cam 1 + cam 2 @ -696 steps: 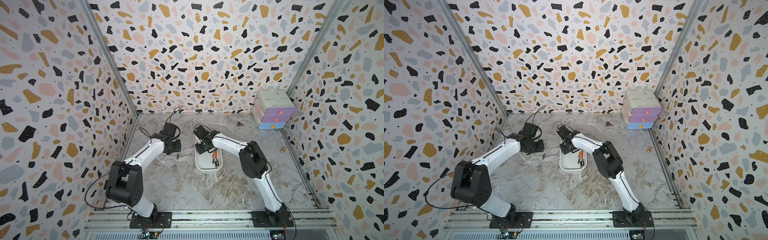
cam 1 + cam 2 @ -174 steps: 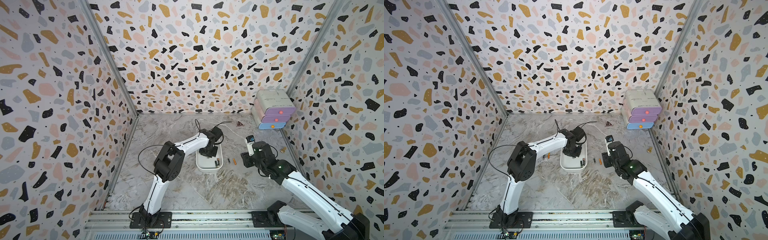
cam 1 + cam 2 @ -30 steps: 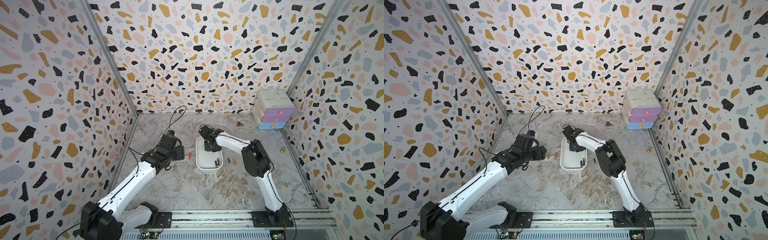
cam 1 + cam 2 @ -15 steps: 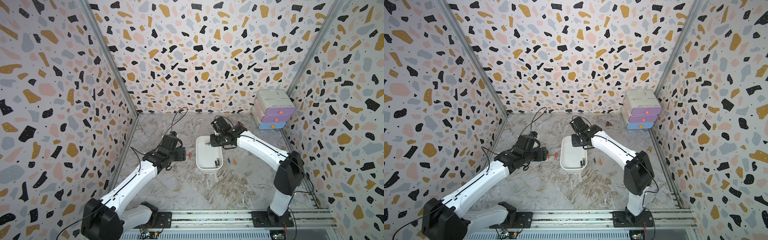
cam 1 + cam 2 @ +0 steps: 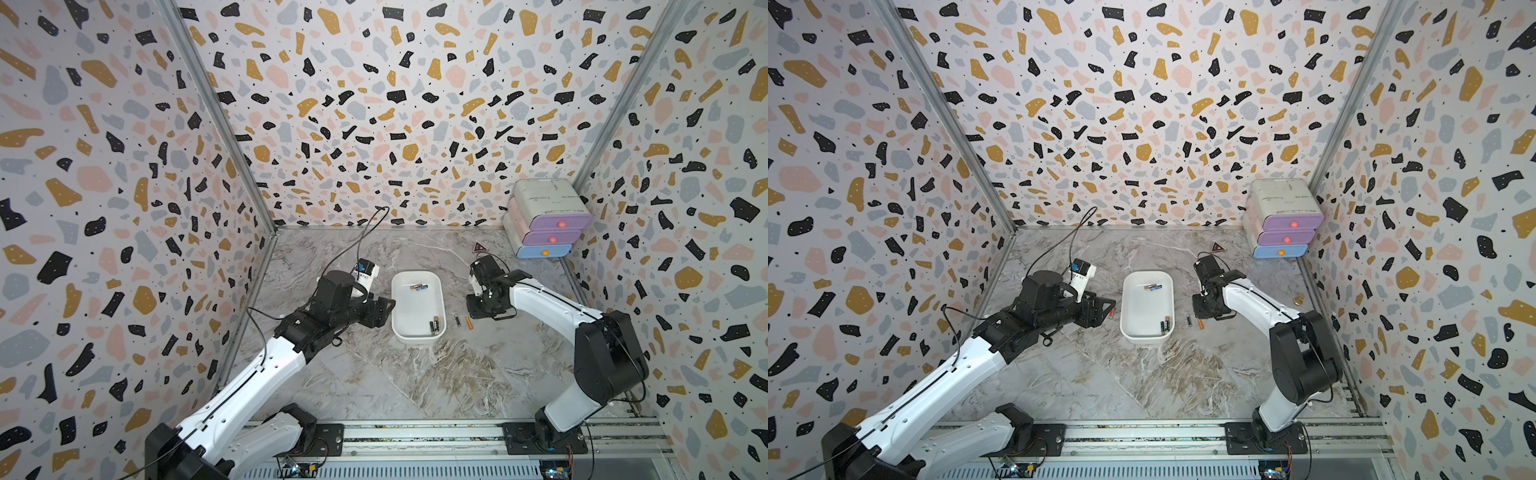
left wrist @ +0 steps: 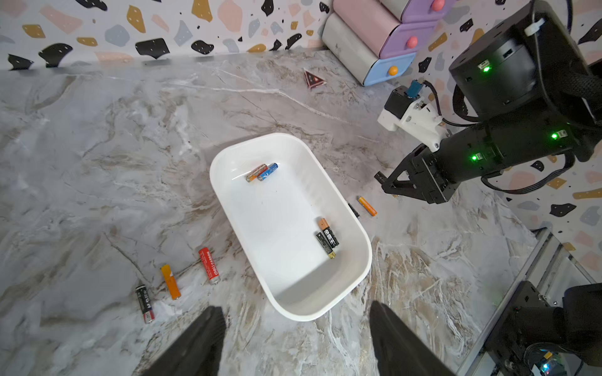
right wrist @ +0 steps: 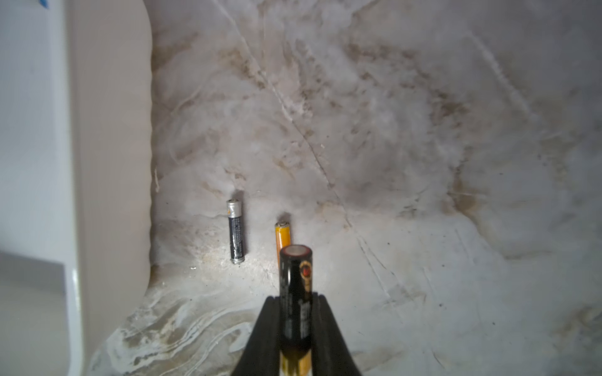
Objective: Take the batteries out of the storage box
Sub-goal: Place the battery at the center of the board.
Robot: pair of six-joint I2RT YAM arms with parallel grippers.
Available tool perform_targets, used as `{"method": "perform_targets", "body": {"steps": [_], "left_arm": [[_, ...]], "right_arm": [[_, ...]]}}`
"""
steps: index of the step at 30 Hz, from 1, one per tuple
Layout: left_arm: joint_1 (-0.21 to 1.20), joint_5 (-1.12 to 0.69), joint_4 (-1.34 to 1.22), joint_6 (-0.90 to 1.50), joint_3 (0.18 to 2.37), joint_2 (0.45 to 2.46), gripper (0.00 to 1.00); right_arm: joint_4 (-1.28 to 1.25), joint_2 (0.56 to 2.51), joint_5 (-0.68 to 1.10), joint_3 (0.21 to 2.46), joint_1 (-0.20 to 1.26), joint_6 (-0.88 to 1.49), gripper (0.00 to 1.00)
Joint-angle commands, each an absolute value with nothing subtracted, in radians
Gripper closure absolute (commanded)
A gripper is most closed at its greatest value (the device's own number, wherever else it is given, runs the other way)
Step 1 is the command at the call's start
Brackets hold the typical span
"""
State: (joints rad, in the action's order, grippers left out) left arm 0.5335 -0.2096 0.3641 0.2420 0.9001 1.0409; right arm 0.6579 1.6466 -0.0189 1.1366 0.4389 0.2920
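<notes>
The left fingers (image 6: 202, 341) stand spread wide with nothing between them, high over the tabletop (image 6: 97, 146) and close to the left long side of the storage box (image 5: 415, 309). Left of the box, three batteries lie on the tabletop, each apart from the others: a black-and-red battery (image 6: 145, 303) farthest out, a plain orange battery (image 6: 170, 281) next, and a red battery (image 6: 208, 265) nearest the box wall but not touching it. The storage box, white and lidless, sits near the middle of the tabletop with its long sides running away from the robot. Four batteries lie inside. At the far end an orange-and-silver battery (image 6: 256, 172) and a blue battery (image 6: 267, 171) rest side by side, touching. Toward the near right corner a copper-ended black battery (image 6: 329, 235) and a slimmer black battery (image 6: 325, 247) lie side by side. Right of the box, on the tabletop, a small black battery (image 7: 236, 231) lies just beside the box wall, and a slim orange battery (image 7: 282, 234) lies parallel to it, a little apart. The right fingers (image 7: 329, 332) are clamped on a black-and-gold battery (image 7: 294, 286), which runs lengthwise between them and sticks out past their tips. In the right wrist view it covers one end of the slim orange battery; whether it touches the tabletop cannot be told. In the far right corner a pastel drawer unit (image 5: 544, 220) stands against the wall.
</notes>
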Motion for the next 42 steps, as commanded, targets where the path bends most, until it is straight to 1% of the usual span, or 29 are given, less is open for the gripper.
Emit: {"method": "perform_targets", "body": {"steps": [1, 6, 17, 29, 32, 34, 36, 39, 42], "left_arm": [[0.536, -0.23, 0.342, 0.222, 0.9, 1.055, 0.25], [0.535, -0.213, 0.366, 0.219, 0.899, 1.05, 0.24], [0.535, -0.199, 0.371, 0.224, 0.901, 1.063, 0.24], [0.535, -0.193, 0.373, 0.235, 0.904, 1.078, 0.23], [0.535, -0.195, 0.376, 0.233, 0.912, 1.087, 0.22], [0.535, -0.19, 0.394, 0.236, 0.933, 1.106, 0.17], [0.535, -0.173, 0.468, 0.239, 0.996, 1.155, 0.16], [0.535, -0.158, 0.593, 0.234, 1.101, 1.233, 0.17], [0.534, -0.176, 0.639, 0.228, 1.159, 1.277, 0.18]], "right_arm": [[0.684, 1.667, -0.086, 1.147, 0.444, 0.233, 1.0], [0.713, 1.724, -0.216, 1.141, 0.443, 0.223, 1.0], [0.66, 1.782, -0.204, 1.118, 0.443, 0.243, 0.99], [0.632, 1.792, -0.18, 1.108, 0.442, 0.262, 0.89], [0.629, 1.786, -0.167, 1.109, 0.442, 0.263, 0.82], [0.632, 1.772, -0.162, 1.111, 0.442, 0.268, 0.77], [0.633, 1.748, -0.158, 1.111, 0.441, 0.274, 0.71], [0.639, 1.711, -0.161, 1.112, 0.442, 0.277, 0.66], [0.675, 1.673, -0.163, 1.127, 0.442, 0.276, 0.64]]}}
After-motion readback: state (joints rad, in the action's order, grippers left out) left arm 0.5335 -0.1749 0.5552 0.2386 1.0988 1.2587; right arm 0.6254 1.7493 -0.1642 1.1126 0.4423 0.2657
